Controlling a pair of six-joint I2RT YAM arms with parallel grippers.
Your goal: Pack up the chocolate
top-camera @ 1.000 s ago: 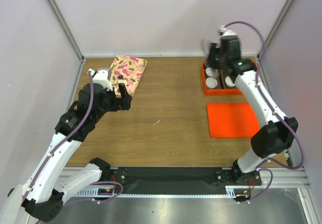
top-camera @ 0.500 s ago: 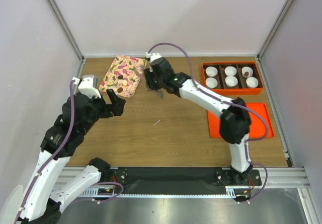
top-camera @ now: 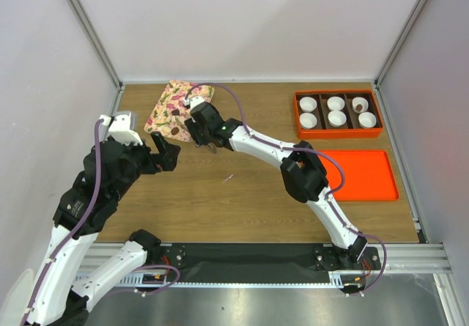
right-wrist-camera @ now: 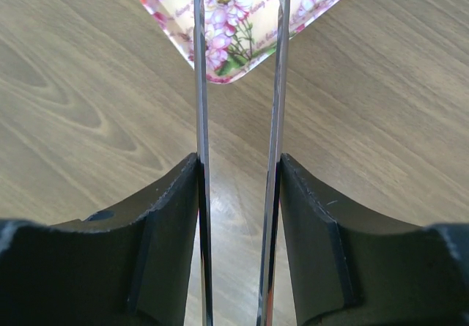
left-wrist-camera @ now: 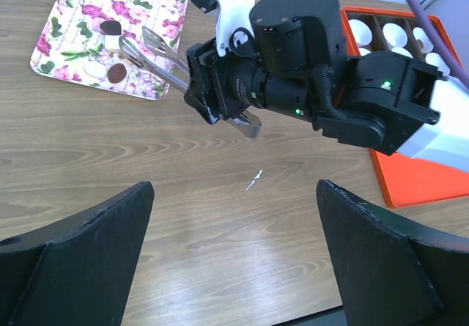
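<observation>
Chocolate (left-wrist-camera: 111, 27) lies on the floral tray (left-wrist-camera: 77, 0) at upper left. The orange box (top-camera: 337, 132) at upper right holds six white cups (top-camera: 308, 104). The right end effector (right-wrist-camera: 238, 172) pinches tongs (right-wrist-camera: 199, 84), their tips apart over the tray. The left end effector (top-camera: 165, 150) is spread.

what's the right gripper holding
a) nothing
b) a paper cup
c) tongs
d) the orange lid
c: the right gripper is closed on a pair of tongs, whose tips reach over the tray.
</observation>
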